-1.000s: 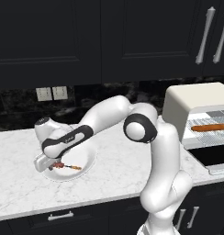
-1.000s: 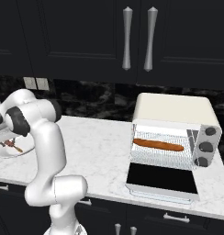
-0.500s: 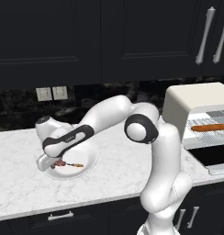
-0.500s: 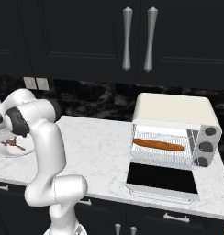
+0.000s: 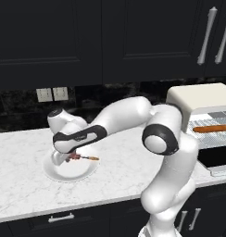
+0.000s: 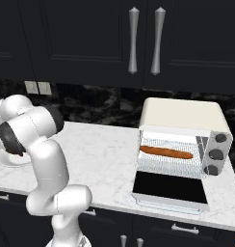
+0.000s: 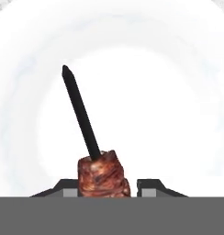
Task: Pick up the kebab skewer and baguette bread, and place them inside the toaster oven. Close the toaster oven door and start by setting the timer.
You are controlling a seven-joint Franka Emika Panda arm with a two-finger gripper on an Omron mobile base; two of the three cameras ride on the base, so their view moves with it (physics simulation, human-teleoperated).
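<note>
One finger each side of the kebab skewer on the plate, my pincer looks nearly closed without clear contact, so lifting could drop it.

A white marble counter carries a round white plate toward its left end. The cream toaster oven stands at its right end, its door folded down open.

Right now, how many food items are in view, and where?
2. The baguette bread lies on the rack inside the toaster oven; the kebab skewer is over the white plate, at the hand.
</note>
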